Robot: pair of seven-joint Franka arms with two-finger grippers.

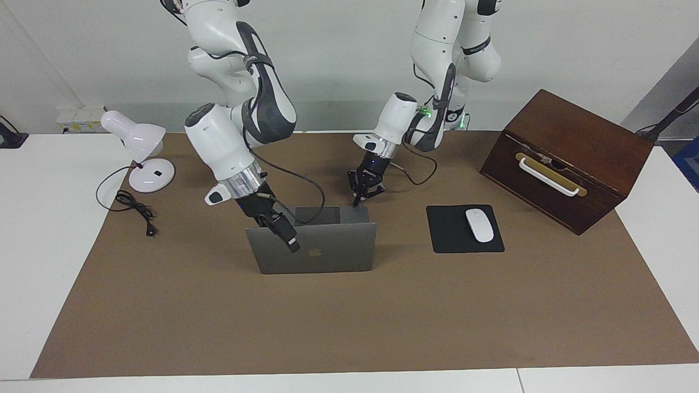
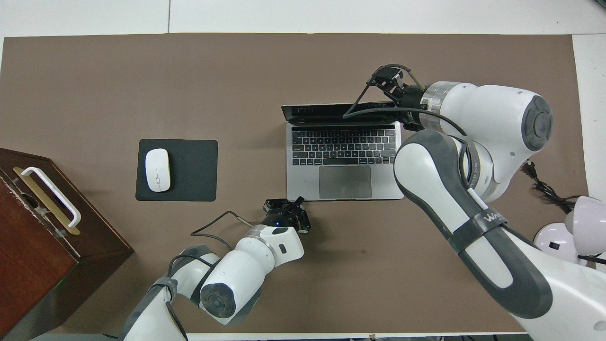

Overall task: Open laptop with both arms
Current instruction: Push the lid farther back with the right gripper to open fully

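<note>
The silver-grey laptop (image 1: 327, 256) (image 2: 345, 182) stands open on the brown mat, keyboard and trackpad showing in the overhead view. Its lid (image 2: 322, 111) leans slightly past upright, away from the robots, logo toward the facing camera. My right gripper (image 1: 293, 245) (image 2: 387, 79) is open and lies across the lid's top edge, at the corner toward the right arm's end. My left gripper (image 1: 356, 202) (image 2: 287, 204) is shut, tips pointing down at the deck's corner nearest the robots, toward the left arm's end.
A black mousepad (image 1: 450, 240) with a white mouse (image 1: 479, 225) lies beside the laptop toward the left arm's end, and a wooden box (image 1: 568, 158) stands past it. A white desk lamp (image 1: 143, 150) and its cable (image 1: 134, 207) sit at the right arm's end.
</note>
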